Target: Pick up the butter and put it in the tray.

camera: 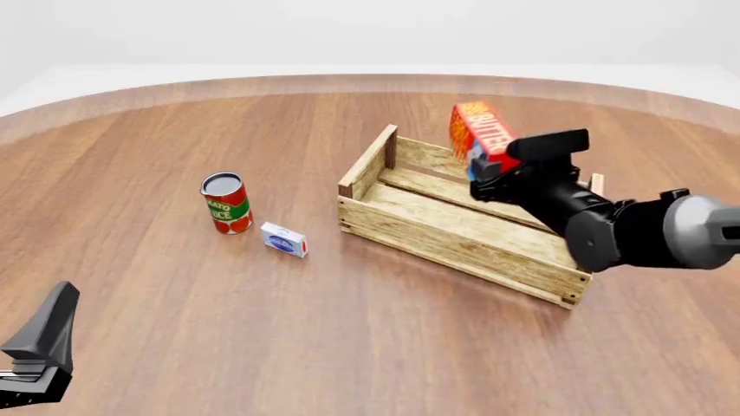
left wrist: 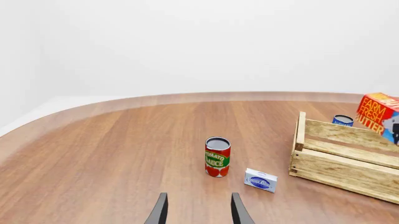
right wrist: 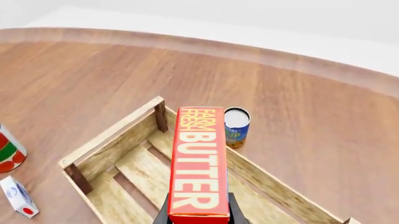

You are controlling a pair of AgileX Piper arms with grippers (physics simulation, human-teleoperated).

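Two steps remain: lower, then release. The right gripper (camera: 491, 169) grips the red rectangular butter carton (camera: 483, 134), lifted above the light wooden slatted tray (camera: 445, 238), not yet inside. The left gripper (left wrist: 198, 212) is idle, jaws apart, holding nothing.

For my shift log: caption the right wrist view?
Right gripper holds the butter above the tray.

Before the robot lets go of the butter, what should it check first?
1. Right claw grips the butter: ok.
2. Butter is above the tray: ok.
3. Tray floor under it has nothing in the way: ok.
4. Blue can stands outside the tray: ok.
5. Left claw is open and away from the tray: ok.
6. Butter is low enough to drop softly: cannot tell.
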